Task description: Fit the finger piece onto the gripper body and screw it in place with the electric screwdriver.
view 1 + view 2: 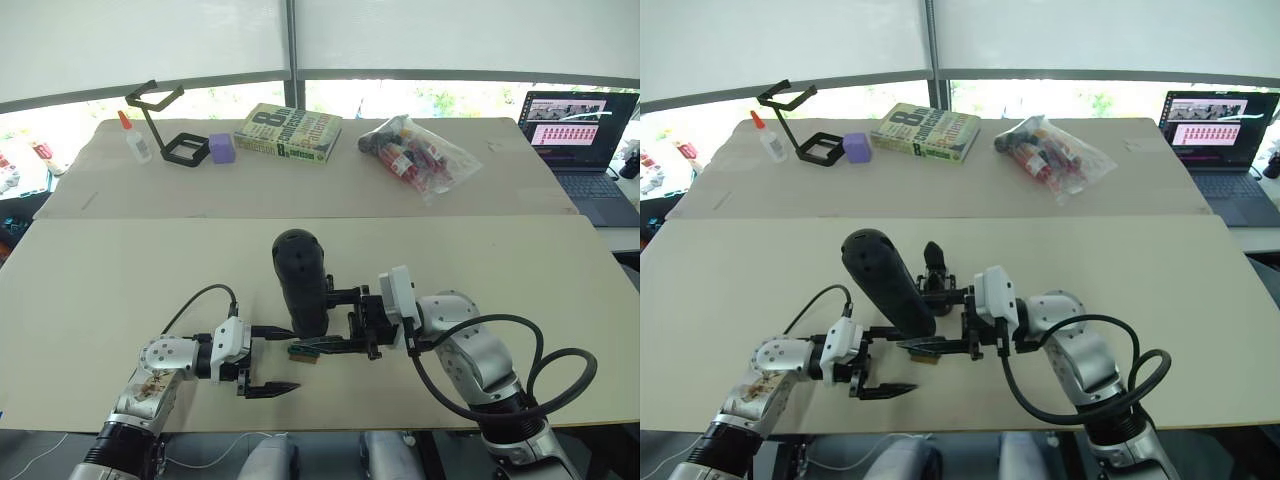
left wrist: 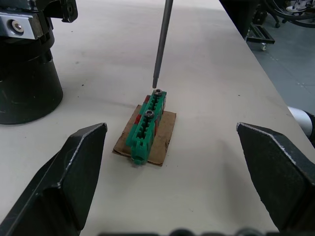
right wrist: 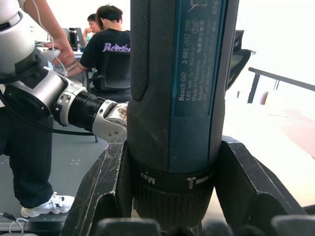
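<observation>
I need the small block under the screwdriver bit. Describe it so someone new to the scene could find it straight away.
On the near cream table, look between the two grippers, just below the electric screwdriver held in the right gripper. The green block lies on a scrap of brown card, two screw heads in its top, the bit's tip at the far one. Everything else nearby is black.
</observation>
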